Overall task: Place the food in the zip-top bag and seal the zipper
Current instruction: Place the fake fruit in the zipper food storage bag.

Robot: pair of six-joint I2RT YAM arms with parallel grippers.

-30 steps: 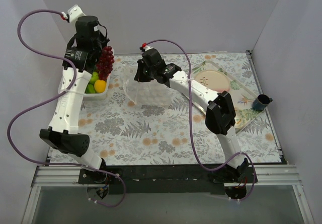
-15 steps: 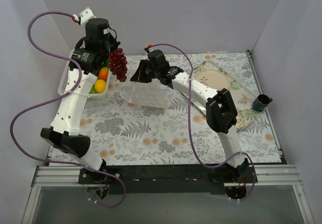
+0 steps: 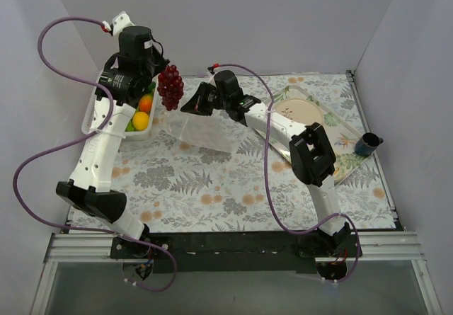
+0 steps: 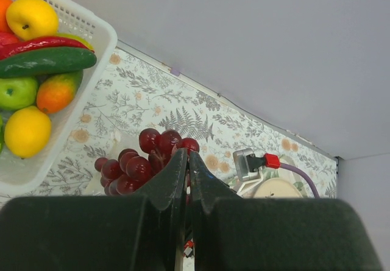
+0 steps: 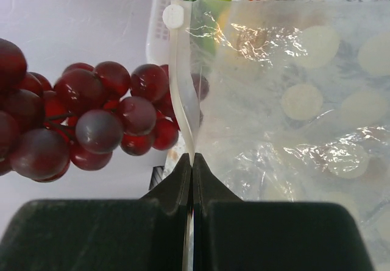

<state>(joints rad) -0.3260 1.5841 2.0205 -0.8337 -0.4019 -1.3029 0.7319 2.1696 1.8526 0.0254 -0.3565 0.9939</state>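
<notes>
Two tools engaged, both pressed together on something.

Left side: my left tool (image 4: 187,156) pinches the stem of the dark red grapes (image 4: 137,161). The bunch hangs under the fingertips in the air, clear of the floral surface (image 3: 212,187), between the white slotted basket (image 4: 82,22) and the zip-top bag (image 3: 207,132).

Right side: my right tool (image 5: 192,160) pinches the bag at its mouth edge, with the fingers closed on the zipper (image 5: 183,100). That edge is lifted, and the lower part of the bag rests on the surface. The film is clear with white dots.

Relation, right wrist view: the grapes sit just beside the zipper strip, on its left, outside the bag. A few berries show behind the strip. I cannot tell whether they touch it.

Remaining food lies in the basket at the far left of the surface:
- a yellow fruit (image 4: 30,16)
- a red pepper (image 4: 42,42)
- a long green cucumber (image 4: 46,61)
- a green apple (image 4: 17,91)
- an orange-red fruit (image 4: 58,91)
- a lemon (image 4: 24,131)

Far right: a shiny tray (image 3: 338,124) carries a beige plate (image 3: 301,113). A dark cup (image 3: 367,144) stands at the tray's right edge.
</notes>
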